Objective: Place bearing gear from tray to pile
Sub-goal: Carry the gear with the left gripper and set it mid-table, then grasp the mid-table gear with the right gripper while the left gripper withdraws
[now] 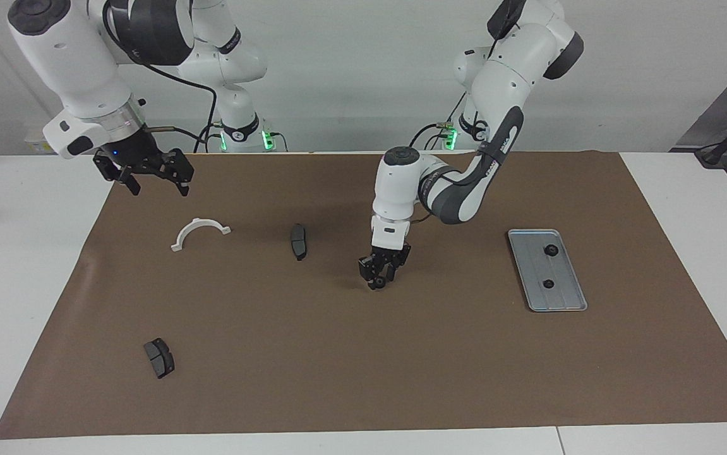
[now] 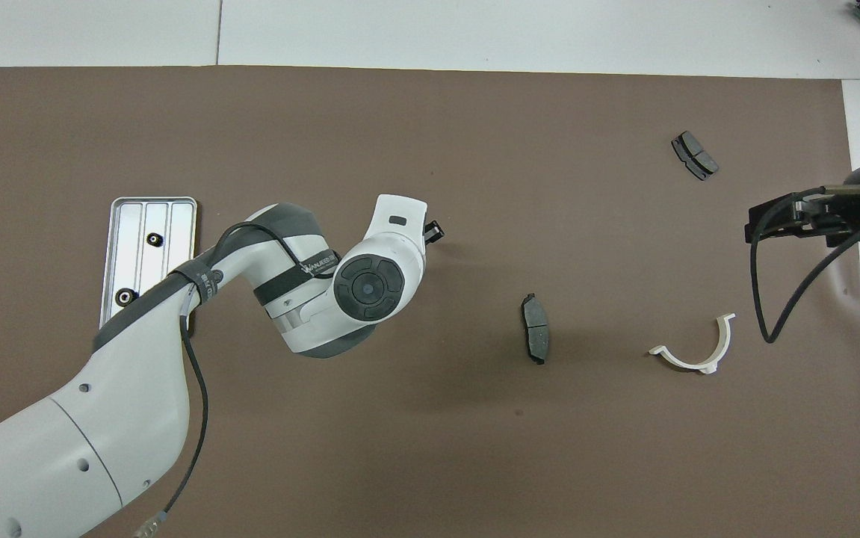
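I see the left gripper (image 1: 380,280) lowered close to the brown mat (image 1: 363,354) near the table's middle, between the tray (image 1: 565,297) and the nearest brake pad (image 1: 298,241). I cannot tell whether its fingers are released or clenched. A small dark shape sits at the fingertips, and I cannot tell whether it is a bearing gear or part of the gripper. In the overhead view the arm's own wrist hides most of this gripper (image 2: 433,232).

Two bearing gears (image 1: 551,250) (image 1: 547,284) lie in the tray, toward the left arm's end of the table.

The pile comprises the nearest brake pad, the white half-ring bracket (image 1: 199,232) and a second brake pad (image 1: 159,357) farther from the robots.

The right gripper (image 1: 153,180) waits with its jaws released, raised over the mat's edge at the right arm's end, holding nothing.
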Tool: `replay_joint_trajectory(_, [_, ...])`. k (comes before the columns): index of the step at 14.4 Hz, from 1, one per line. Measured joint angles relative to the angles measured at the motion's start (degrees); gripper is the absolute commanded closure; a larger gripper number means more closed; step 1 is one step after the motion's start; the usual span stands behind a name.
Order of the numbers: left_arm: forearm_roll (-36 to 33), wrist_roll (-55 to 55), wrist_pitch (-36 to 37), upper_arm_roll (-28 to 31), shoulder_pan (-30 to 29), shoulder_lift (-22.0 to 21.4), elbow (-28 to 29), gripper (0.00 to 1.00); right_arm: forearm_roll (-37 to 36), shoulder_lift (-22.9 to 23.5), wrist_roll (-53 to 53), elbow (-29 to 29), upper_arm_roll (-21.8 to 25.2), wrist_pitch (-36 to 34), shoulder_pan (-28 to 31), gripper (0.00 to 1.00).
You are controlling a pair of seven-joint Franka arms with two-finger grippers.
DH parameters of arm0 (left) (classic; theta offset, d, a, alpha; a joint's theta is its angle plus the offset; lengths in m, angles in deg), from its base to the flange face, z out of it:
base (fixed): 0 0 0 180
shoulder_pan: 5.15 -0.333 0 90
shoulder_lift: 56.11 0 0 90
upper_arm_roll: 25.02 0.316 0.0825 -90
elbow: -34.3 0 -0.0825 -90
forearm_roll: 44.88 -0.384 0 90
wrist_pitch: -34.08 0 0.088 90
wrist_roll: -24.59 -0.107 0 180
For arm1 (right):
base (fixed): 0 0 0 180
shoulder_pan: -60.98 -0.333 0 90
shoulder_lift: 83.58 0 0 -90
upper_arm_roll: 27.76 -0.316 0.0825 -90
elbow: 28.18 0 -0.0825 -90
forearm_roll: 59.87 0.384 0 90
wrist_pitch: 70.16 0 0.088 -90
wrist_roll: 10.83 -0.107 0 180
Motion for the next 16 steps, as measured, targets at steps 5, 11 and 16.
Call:
replay_joint_trajectory(5, [0.0, -3.0, 7.9, -1.5, -0.2, -0.9, -2.7, 0.00, 0.0, 0.0, 0.0, -1.3, -0.1, 2.7, -0.6, 0.00])
replay_joint_trajectory(11, [16.5, -28.3, 18.9, -1.7, -7.0, -5.7, -7.8, 0.00, 0.0, 1.1, -6.9, -1.1, -0.6, 4.6, -9.5, 0.00])
replay_joint_trajectory(16, [32.5, -55.4, 27.8, 6.7, -11.9, -13.8, -8.5, 0.00, 0.0, 12.1, -15.8, 6.1, -0.7, 8.6, -19.4, 0.00])
